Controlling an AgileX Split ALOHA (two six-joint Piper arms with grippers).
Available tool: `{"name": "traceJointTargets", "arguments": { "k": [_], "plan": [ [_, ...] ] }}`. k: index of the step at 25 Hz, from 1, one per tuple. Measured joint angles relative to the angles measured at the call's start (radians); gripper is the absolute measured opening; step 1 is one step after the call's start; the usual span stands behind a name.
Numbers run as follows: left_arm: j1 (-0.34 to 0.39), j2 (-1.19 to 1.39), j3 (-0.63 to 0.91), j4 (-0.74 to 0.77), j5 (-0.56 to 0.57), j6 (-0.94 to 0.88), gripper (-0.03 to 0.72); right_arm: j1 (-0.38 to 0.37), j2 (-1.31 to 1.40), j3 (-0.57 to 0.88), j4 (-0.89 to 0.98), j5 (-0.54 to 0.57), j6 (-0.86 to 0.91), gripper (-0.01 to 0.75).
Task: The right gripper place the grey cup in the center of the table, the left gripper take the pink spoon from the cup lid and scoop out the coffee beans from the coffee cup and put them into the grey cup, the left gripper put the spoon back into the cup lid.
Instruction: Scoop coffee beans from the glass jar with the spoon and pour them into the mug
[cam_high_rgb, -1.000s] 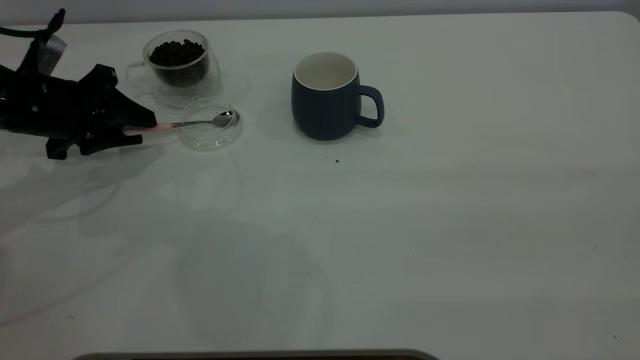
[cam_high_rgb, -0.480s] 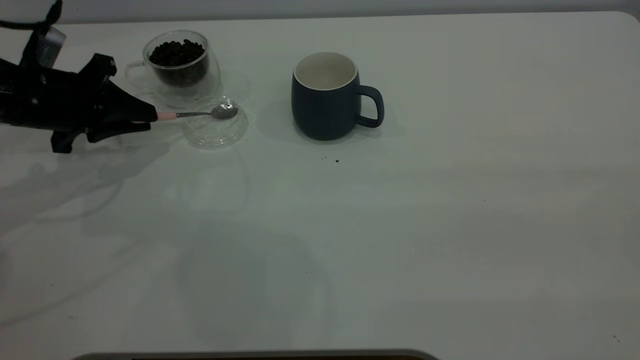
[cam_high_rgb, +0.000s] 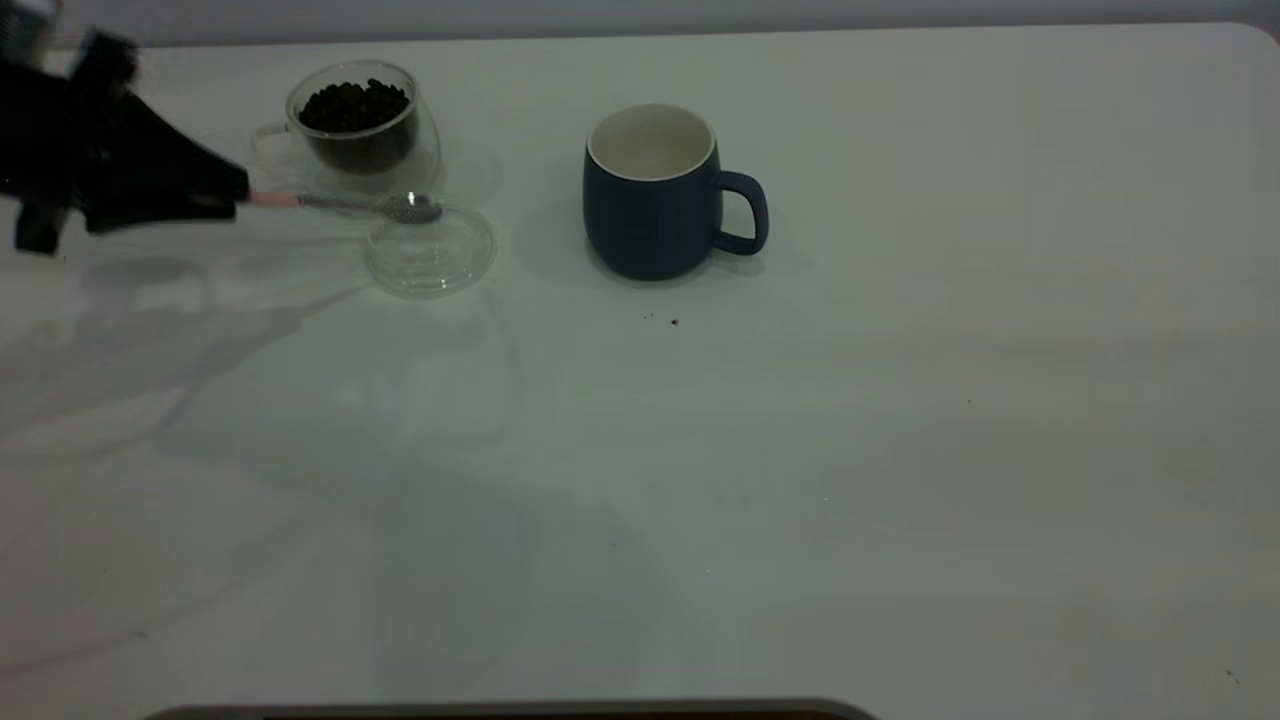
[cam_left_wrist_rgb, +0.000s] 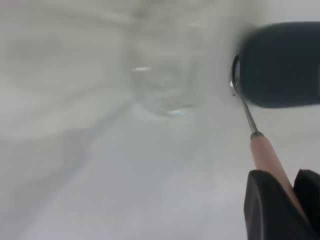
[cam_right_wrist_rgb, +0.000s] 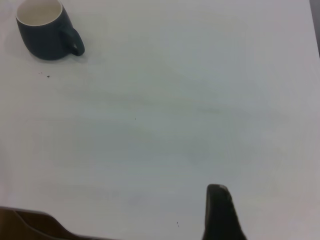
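Now left gripper (cam_high_rgb: 225, 195) fingers clamped on one pink spoon (cam_high_rgb: 345, 203), one grey cup (cam_high_rgb: 655, 195) standing on the table, right fingers unreadable.

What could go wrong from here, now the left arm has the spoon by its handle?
Three risks, judging from this moment:
1. The left gripper pinches only the far end of the pink spoon, so it may pivot or slip while scooping.
2. The spoon bowl hangs right above the glass lid rim and might knock it.
3. The glass cup of beans stands close by, so a wide swing could bump it and spill.
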Motion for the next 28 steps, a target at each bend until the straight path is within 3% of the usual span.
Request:
{"name": "traceJointTargets", "arguments": {
  "k": [3,6,17,28],
  "plan": [
    [0.009,-0.069,-0.009,0.012,0.078,-0.008,0.128,0.000,0.000,0.000,0.000,0.000,0.000,0.502],
    [0.013,-0.129,-0.051,0.014,0.088,-0.009,0.128,0.000,0.000,0.000,0.000,0.000,0.000,0.502],
    [0.026,-0.119,-0.140,0.018,-0.148,0.013,0.128,0.000,-0.001,0.000,0.000,0.000,0.000,0.502],
    [0.026,0.046,-0.140,-0.247,-0.157,0.273,0.127,0.000,-0.001,0.000,0.000,0.000,0.000,0.502]
  ]
}}
